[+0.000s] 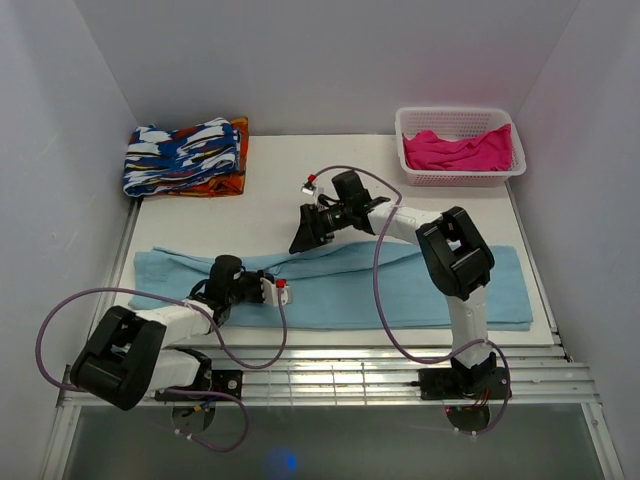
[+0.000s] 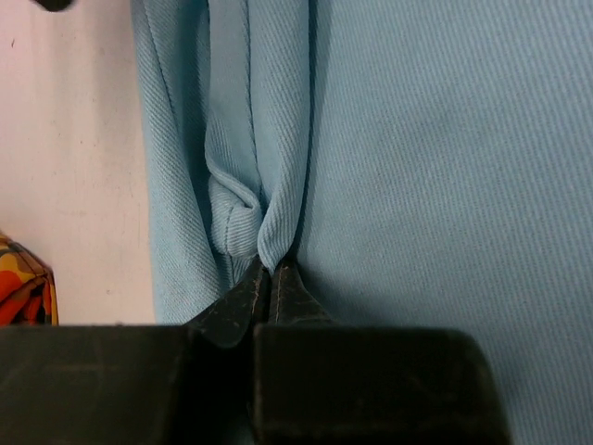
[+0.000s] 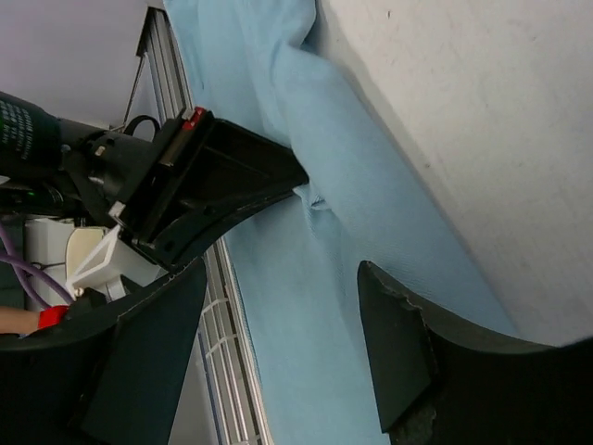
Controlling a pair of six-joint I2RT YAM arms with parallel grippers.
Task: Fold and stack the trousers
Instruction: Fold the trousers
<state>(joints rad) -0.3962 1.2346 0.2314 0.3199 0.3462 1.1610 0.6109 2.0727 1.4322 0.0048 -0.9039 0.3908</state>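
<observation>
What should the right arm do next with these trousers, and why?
Probably lower the right gripper onto the trousers near their far edge and close. The left gripper is shut on a pinch of the cloth, while the right one hangs open above it with nothing between its fingers, so a second hold seems needed before folding.

No text, label or number can be read. Faint pale lettering is seen on a dark housing (image 3: 23,130), too blurred to be deciphered.
</observation>
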